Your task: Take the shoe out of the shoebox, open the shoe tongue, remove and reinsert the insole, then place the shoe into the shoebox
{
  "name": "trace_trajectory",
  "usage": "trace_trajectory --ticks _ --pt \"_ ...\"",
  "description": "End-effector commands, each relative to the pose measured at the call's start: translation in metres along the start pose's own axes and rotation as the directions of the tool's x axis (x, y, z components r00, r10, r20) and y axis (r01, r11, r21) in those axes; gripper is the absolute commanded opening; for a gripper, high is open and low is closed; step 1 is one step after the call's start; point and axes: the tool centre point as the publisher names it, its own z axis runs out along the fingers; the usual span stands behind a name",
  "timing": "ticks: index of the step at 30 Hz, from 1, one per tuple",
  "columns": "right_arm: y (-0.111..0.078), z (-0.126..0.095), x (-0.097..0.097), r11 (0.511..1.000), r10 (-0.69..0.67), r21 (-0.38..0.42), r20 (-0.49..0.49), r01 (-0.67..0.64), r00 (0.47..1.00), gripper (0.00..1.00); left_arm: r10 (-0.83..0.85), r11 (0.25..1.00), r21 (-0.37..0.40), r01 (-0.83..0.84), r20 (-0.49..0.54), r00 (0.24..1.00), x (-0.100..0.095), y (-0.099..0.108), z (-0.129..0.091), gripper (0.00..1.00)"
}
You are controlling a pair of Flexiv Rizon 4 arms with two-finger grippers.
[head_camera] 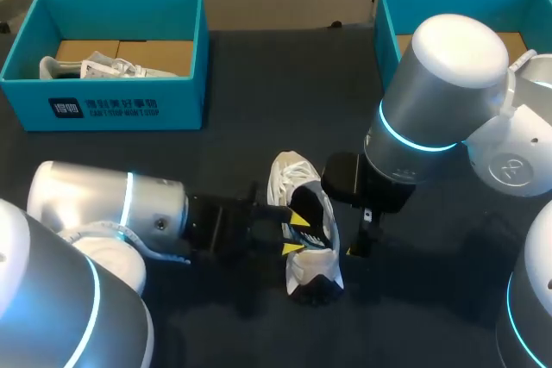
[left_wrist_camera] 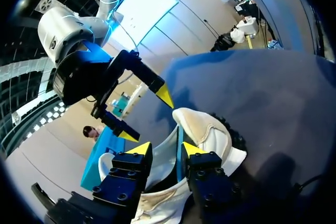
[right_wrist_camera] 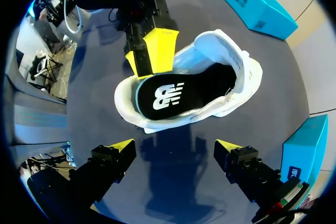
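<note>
My left gripper (left_wrist_camera: 167, 149) straddles the edge of the insole in the white fabric sneaker (head_camera: 289, 180), which lies on the dark table (head_camera: 259, 66), well apart from the teal cardboard shoebox (head_camera: 129, 109). Its black insole (right_wrist_camera: 173, 95) carries a white logo. My right gripper (right_wrist_camera: 176, 148) hangs beside the sneaker, fingers apart.

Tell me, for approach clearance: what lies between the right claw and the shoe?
Only bare table separates the open right claw from the shoe, as the right wrist view shows.

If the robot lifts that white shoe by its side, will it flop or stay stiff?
Probably some flop: the shoe has soft-looking walls that gape open. Its lugged sole should keep the bottom stiff. Sitting sole-down, it seems unlikely to roll.
</note>
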Motion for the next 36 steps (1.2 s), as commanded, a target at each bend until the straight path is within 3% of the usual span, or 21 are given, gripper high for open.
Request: trace_trajectory --ticks 1,22,30,36 --pt "0.000 0.001 0.001 1.000 0.001 0.000 0.002 -0.001 1.000 1.00 0.005 1.000 -0.005 -0.005 -0.017 1.000 -0.002 -0.005 -0.012 0.35" --pt "-0.005 -0.004 -0.001 1.000 -0.009 0.006 0.007 0.009 1.000 1.00 0.048 0.994 -0.092 -0.064 -0.168 0.985 -0.014 -0.002 -0.064 0.35" --pt "-0.031 -0.020 -0.006 0.998 -0.059 -0.004 -0.023 0.059 0.998 1.00 0.070 0.984 -0.132 -0.117 -0.317 0.946 -0.015 -0.002 -0.075 0.35" --pt "-0.064 -0.032 -0.011 0.998 -0.065 -0.011 -0.012 0.065 0.998 1.00 0.071 0.982 -0.131 -0.139 -0.428 0.901 -0.014 0.000 -0.081 0.34"
